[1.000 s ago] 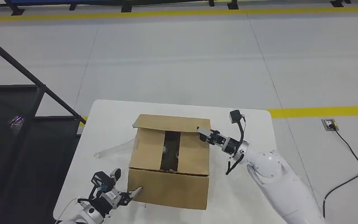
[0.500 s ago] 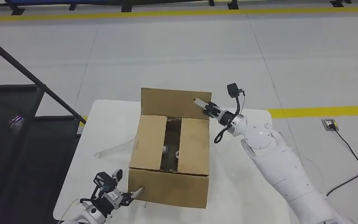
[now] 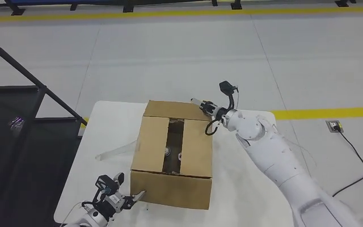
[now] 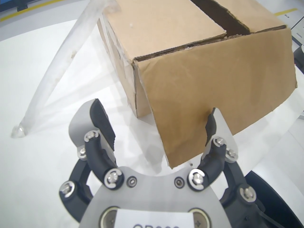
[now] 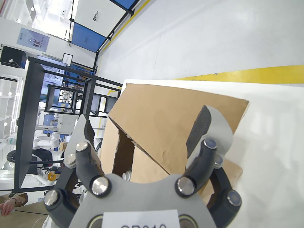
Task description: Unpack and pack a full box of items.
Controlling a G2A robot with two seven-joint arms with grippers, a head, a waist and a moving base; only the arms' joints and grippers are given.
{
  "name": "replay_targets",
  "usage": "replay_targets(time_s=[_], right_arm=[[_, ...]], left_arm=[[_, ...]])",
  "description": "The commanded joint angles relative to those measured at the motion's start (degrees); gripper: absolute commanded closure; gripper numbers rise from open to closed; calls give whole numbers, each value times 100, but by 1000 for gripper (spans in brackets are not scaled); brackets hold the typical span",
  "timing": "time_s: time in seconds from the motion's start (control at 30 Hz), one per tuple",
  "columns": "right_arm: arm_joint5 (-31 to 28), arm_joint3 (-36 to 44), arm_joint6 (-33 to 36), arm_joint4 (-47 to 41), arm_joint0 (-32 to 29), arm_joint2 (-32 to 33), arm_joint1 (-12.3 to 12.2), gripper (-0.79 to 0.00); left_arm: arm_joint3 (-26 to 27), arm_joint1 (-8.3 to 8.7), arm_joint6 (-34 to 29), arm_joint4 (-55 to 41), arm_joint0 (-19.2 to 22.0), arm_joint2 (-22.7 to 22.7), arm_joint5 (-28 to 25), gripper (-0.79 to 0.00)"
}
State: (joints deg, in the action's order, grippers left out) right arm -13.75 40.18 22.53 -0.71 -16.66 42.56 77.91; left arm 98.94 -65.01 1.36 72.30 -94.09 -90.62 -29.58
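A brown cardboard box [image 3: 170, 153] stands in the middle of the white tabletop [image 3: 249, 187], nearly reaching its far edge. Its two long top flaps lie almost shut, with a dark gap between them. The far end flap [image 3: 173, 109] slopes outward from the box top, and the right gripper [image 3: 199, 104] rests on that flap's right end, its fingers spread and grasping nothing. The near end flap [image 3: 170, 193] hangs down the front. By the tabletop's near left corner the left gripper [image 3: 133, 198] is released, one pad [image 4: 210, 124] touching that flap's lower edge. A clear plastic tape strip [image 3: 116, 150] runs from the box's left side down to the tabletop.
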Motion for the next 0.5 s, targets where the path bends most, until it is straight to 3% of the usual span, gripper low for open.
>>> replay_targets(time_s=[0.0,0.23,0.37,0.47], right_arm=[[-162,-123,-38,-106,7,20,51,-785],[-1023,-148,107,-657,-78,317,102,-785],[-1444,437,908,-1118,-348,523,35,-785],[-1278,999,1519,-1208,-612,565,-27,-785]], left_arm=[[-3,3,-7,25,-10,22,-14,-785],[104,12,103,171,-45,15,132,-785],[378,18,367,76,-253,-182,298,-785],[511,25,493,-235,-379,-411,301,-785]])
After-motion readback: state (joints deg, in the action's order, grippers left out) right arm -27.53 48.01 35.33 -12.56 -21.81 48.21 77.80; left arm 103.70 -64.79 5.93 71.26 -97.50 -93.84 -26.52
